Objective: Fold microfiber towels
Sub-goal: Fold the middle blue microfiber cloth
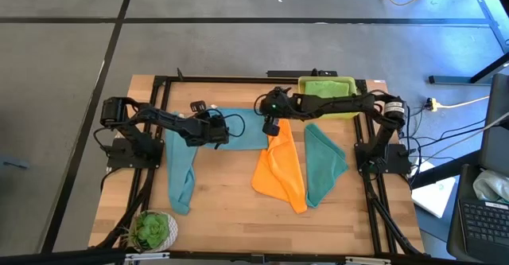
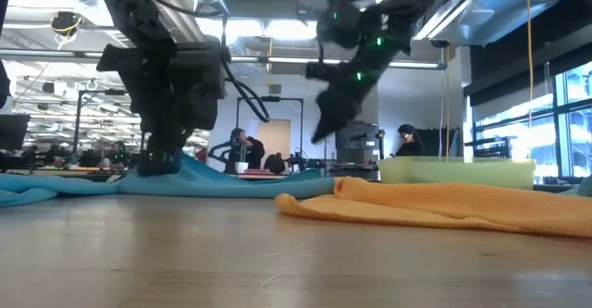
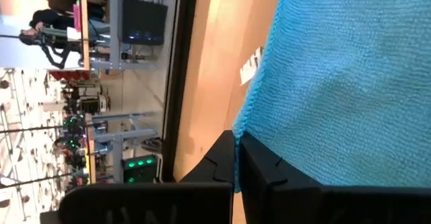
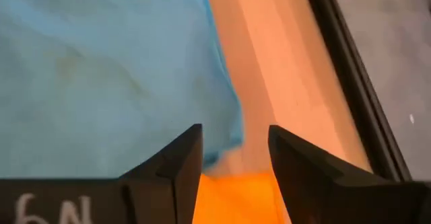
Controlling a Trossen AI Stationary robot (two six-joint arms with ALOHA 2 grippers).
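While the table [image 1: 231, 209] carries four spread cloths, I note them by size. Light blue towel [image 1: 238, 128] lies flat at centre-back; part of it trails toward the front on my left. Orange towel [image 1: 282, 169] lies rumpled just right of centre, teal towel [image 1: 322, 163] beside it. Green towel [image 1: 326, 88] sits in the yellow tray [image 1: 304, 82] at the back. My left fingers [image 3: 237, 160] are clenched on the blue towel's edge, near its white tag [image 3: 251, 64]. My right fingers [image 4: 234, 158] are released, hanging above the blue towel's corner where it meets the orange.
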